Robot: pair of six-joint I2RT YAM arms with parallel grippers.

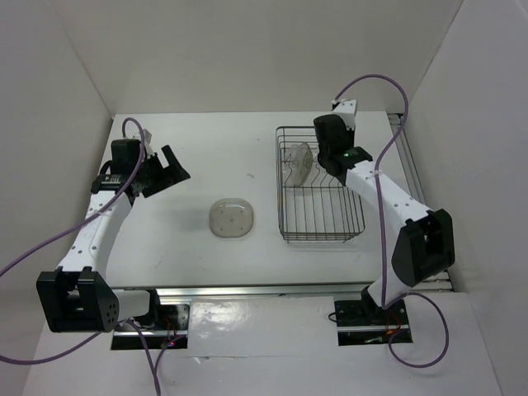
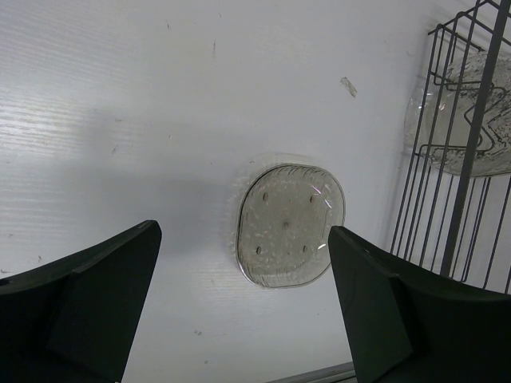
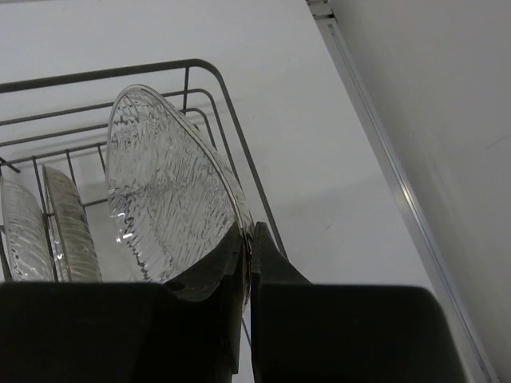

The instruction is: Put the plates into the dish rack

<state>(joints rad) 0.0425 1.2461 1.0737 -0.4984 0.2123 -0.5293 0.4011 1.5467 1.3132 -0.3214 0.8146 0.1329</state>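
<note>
A greyish-tan plate (image 1: 231, 219) lies flat on the white table, left of the dish rack (image 1: 322, 223). In the left wrist view this plate (image 2: 289, 225) sits just beyond my left gripper (image 2: 243, 239), which is wide open and hovers above the table with nothing in it. My right gripper (image 3: 249, 239) is shut on the rim of a clear ribbed plate (image 3: 164, 191), holding it on edge over the far end of the dish rack (image 3: 231, 104). Two more plates (image 3: 68, 231) stand upright in the rack beside it. From above, the right gripper (image 1: 318, 161) is over the rack's far part.
White walls enclose the table at the back and on both sides. A metal rail (image 3: 383, 152) runs along the table's right edge, close to the rack. The arms' bases stand at the near edge.
</note>
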